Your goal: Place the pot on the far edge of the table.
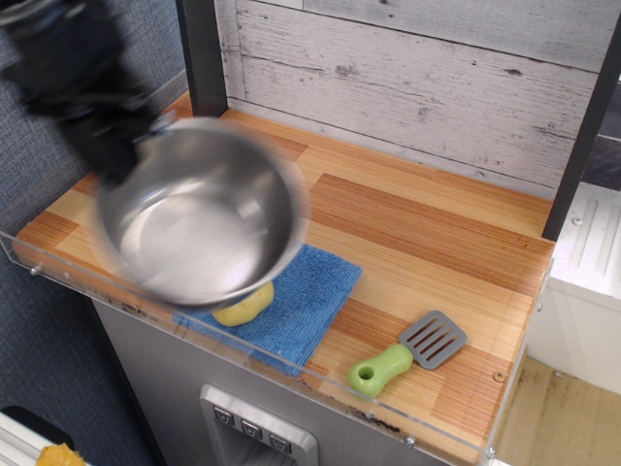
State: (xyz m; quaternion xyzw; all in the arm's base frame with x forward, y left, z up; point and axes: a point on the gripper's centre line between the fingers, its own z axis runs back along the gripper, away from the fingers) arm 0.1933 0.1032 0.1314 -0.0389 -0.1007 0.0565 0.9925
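Observation:
The pot (199,214), a large shiny steel bowl, hangs blurred in the air above the left front part of the wooden table (408,223). My gripper (121,160) is a dark blur at the pot's upper-left rim and is shut on that rim. The pot hides most of the yellow potato (243,309) and the left part of the blue cloth (306,301).
A green-handled grey spatula (408,354) lies near the front right. A dark post (202,53) stands at the back left and another (582,136) at the right. A clear acrylic rim (291,374) runs along the front. A grey plank wall is behind.

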